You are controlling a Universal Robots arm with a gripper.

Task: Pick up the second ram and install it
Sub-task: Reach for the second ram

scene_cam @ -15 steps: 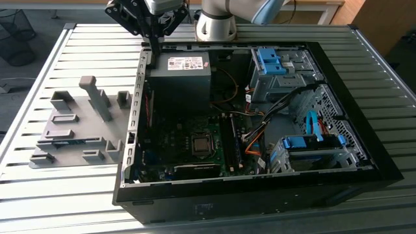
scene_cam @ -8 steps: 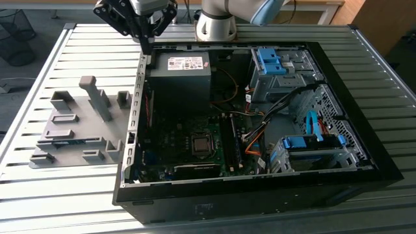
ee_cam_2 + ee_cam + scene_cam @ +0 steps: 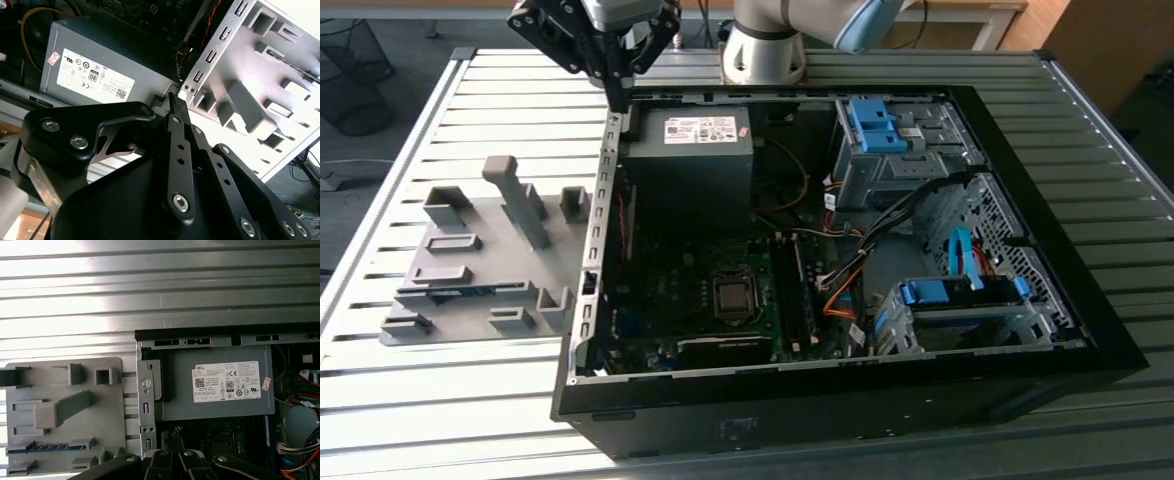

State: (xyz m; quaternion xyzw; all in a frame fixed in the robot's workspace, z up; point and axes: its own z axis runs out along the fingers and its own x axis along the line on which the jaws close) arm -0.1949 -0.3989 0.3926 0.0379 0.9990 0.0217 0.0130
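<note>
The second ram (image 3: 47,446) sits in the grey fixture (image 3: 65,375), most of its board hidden by slot walls. The fixture is cut off by the first wrist view's edge.

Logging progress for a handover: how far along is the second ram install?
Done: nothing visible yet. In hand: the gripper, shut and empty, hangs over the PC case edge beside the power supply. Left: the second ram lies in the grey fixture, not yet picked up or installed.
</note>
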